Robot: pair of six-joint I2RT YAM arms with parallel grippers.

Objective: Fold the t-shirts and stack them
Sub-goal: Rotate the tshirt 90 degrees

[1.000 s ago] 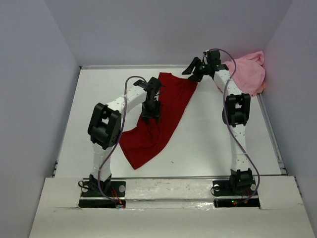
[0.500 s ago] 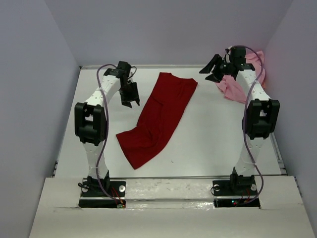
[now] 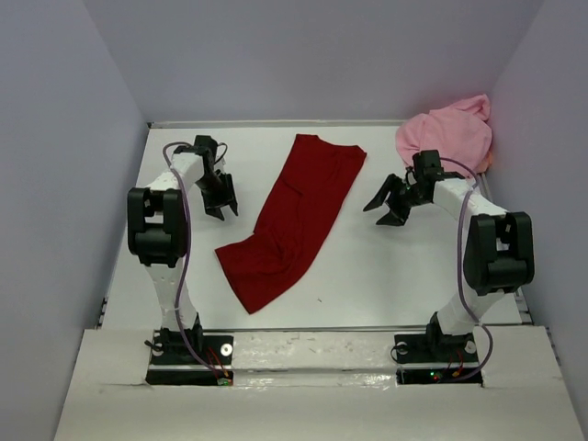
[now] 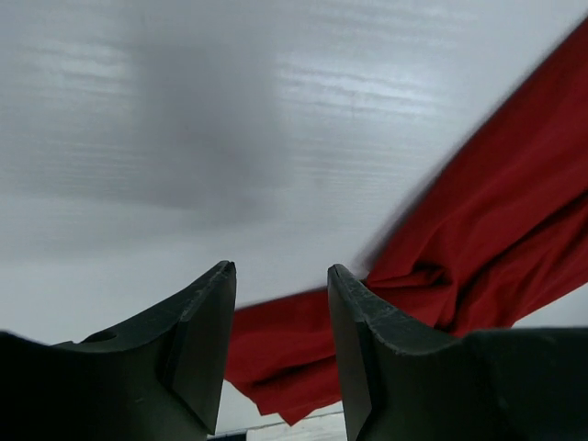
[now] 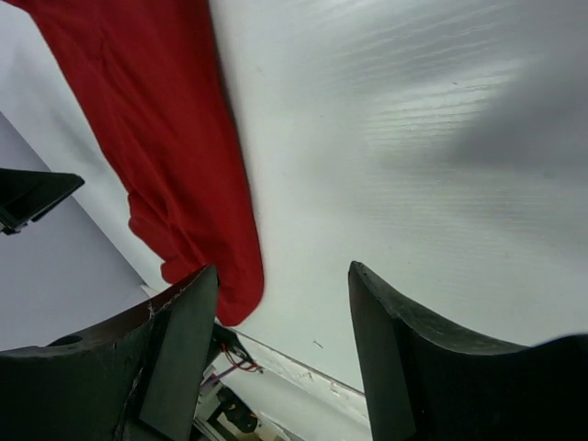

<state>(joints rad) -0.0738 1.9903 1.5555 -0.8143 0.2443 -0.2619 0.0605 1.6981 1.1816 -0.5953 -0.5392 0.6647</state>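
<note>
There are two t-shirts. One is the dark red shirt and one is the pink shirt. There are two robot arms, and each arm has one gripper. So there are two grippers.

The dark red shirt lies flat on the white table, in the middle. It makes a long strip that runs from the far side down to the near left. The near end is wider and a bit wrinkled. The pink shirt sits in a soft heap in the far right corner of the table.

The left gripper hangs over the table just to the left of the red shirt. It does not touch the shirt. Its two fingers stand apart, and nothing is between them. In its own camera, the red shirt shows to the right and past the fingertips.

The right gripper is to the right of the red shirt and on the near side of the pink heap. It sits between the two shirts and touches neither one. Its fingers stand wide apart and hold nothing. In its own camera, the red shirt shows on the left and bare white table fills the rest.
</note>
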